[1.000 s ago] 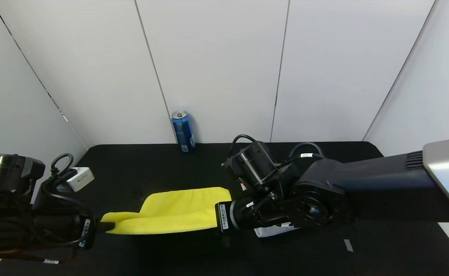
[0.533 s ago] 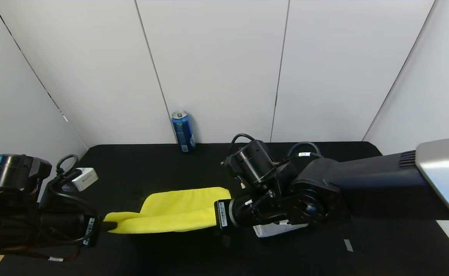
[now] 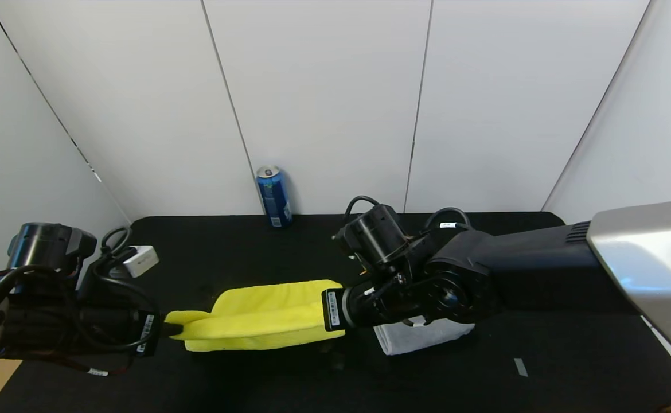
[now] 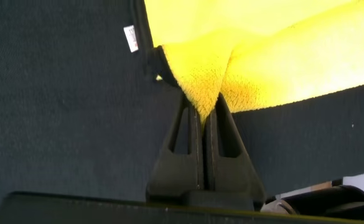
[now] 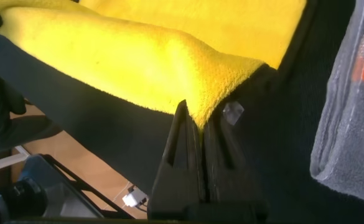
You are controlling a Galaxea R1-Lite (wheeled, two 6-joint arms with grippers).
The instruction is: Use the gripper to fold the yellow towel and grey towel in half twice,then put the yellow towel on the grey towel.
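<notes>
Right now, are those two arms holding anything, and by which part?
Yes. Both hold the yellow towel: the left gripper pinches its left end, the right gripper its right end, jaws shut.

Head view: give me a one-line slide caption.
Left gripper and right gripper pinch opposite ends of the yellow towel over the black table, grey towel lying folded beside.

Two towels lie on the one black table (image 3: 570, 367) — one bright yellow plush microfibre towel (image 3: 261, 321) and one folded mid-grey terry towel with an orange band (image 3: 421, 338). One blue drink can (image 3: 273, 196) stands at the back. One small white box (image 3: 140, 260) is mounted on the left arm — and two black robot grippers, the left gripper (image 3: 170, 330) and the right gripper (image 3: 331, 310).
</notes>
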